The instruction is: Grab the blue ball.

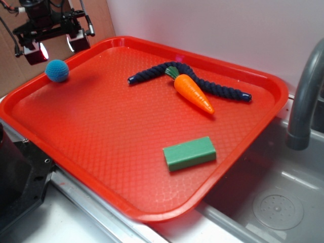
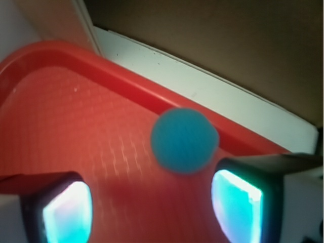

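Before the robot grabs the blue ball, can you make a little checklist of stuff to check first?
1. Ball in sight: ok. The ball sits on the tray, at its far left rim.
2. Jaws open: ok. In the wrist view both pads stand wide apart, wider than the ball.
3. Ball lined up: not ok. The wrist view shows it off to the right pad's side, not centred.
4. Gripper low enough: not ok. The gripper hangs above the ball, not around it.
5. Nothing crowding the ball: ok. The carrot, rope and green block lie well away.
6. Rim in the way: cannot tell. The ball is right by the raised rim.
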### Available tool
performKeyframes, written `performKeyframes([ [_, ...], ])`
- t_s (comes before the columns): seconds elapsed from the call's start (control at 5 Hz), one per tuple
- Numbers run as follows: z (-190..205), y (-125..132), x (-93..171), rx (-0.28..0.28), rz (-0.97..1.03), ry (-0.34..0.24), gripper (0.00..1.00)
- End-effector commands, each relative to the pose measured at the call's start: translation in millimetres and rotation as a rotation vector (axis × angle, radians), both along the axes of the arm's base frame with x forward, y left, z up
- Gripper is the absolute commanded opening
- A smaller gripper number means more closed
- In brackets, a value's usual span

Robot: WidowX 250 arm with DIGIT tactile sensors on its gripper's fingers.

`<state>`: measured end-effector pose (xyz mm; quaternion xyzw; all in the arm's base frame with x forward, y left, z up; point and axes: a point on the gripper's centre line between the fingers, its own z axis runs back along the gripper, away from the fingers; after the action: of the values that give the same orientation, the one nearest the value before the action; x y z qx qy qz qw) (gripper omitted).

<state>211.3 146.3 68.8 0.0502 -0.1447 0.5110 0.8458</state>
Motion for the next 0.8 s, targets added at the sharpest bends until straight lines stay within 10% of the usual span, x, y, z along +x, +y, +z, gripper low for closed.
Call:
performKeyframes([
  [0.0,-8,15,-8,0.008,0.021,0.029,1.00],
  [0.6,-40,34,-12,-0.017,0.007,0.182,1.00],
])
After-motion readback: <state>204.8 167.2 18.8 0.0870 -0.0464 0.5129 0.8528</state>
